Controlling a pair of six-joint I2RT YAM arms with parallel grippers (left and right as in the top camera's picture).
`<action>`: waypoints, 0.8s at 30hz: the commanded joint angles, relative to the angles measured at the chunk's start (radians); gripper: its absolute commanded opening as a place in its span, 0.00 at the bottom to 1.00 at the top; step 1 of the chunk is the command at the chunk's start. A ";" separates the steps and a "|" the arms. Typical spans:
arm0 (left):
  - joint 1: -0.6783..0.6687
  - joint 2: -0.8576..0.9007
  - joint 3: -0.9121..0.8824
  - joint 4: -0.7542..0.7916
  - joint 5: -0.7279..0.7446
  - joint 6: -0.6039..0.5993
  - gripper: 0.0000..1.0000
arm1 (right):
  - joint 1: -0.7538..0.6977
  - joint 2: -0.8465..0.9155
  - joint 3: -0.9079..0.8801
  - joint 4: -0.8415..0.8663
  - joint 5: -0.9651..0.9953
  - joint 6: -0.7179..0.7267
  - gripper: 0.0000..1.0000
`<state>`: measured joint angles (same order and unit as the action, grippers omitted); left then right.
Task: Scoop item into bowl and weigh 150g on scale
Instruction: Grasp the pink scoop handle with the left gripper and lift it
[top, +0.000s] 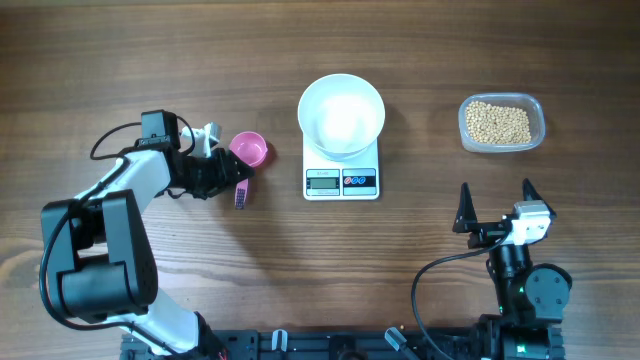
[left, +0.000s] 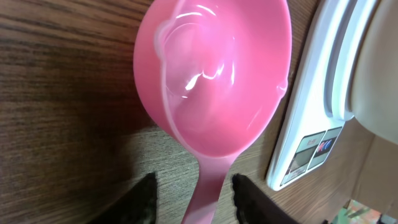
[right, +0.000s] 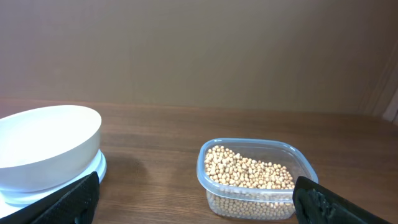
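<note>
Overhead, table (top: 150, 60) of dark wood grain.

- Scale (top: 341, 182) sits mid-table with its display and button panel on the edge nearest the arms. The digits are too small to read.
- Bowl (top: 341, 115) stands on the scale platform, upright, white. Its inside looks bare, with no beans in it.
- Beans (top: 499, 123) all lie in a clear plastic container (top: 465, 110) to the right of the scale and well apart from it. The right wrist view shows them as a deep heap reaching close to the container rim.
- Pink scoop (top: 249, 149) lies on the table just left of the scale, cup facing up and empty. In the left wrist view the cup fills the top of the frame, its handle runs down toward the camera, and a corner of the scale shows at right.

Left claw (top: 226, 178): low at the scoop. Its two fingers (left: 144, 199) stand one on each side of the handle, with a sliver of table showing between each finger and the pink plastic. The claw is partly open and straddles the handle without clamping it.

Right claw (top: 497, 205): spread wide and holding nothing, it sits near the front right of the table, short of the container. Its fingers (right: 74, 202) show only at the bottom corners of the wrist view, which looks toward the bowl and the beans.
</note>
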<state>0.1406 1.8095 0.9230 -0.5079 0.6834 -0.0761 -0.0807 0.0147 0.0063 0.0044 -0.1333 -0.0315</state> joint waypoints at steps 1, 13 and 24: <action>0.006 0.014 -0.009 -0.009 0.027 0.024 0.38 | 0.005 -0.007 -0.001 0.002 0.011 0.006 1.00; 0.006 0.014 -0.009 -0.023 0.051 0.016 0.08 | 0.005 -0.007 -0.001 0.003 0.011 0.006 1.00; 0.006 0.008 -0.008 0.116 0.873 -0.114 0.04 | 0.005 -0.007 -0.001 0.002 0.011 0.006 1.00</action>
<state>0.1406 1.8103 0.9188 -0.4503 1.0916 -0.1532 -0.0807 0.0147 0.0063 0.0040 -0.1333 -0.0315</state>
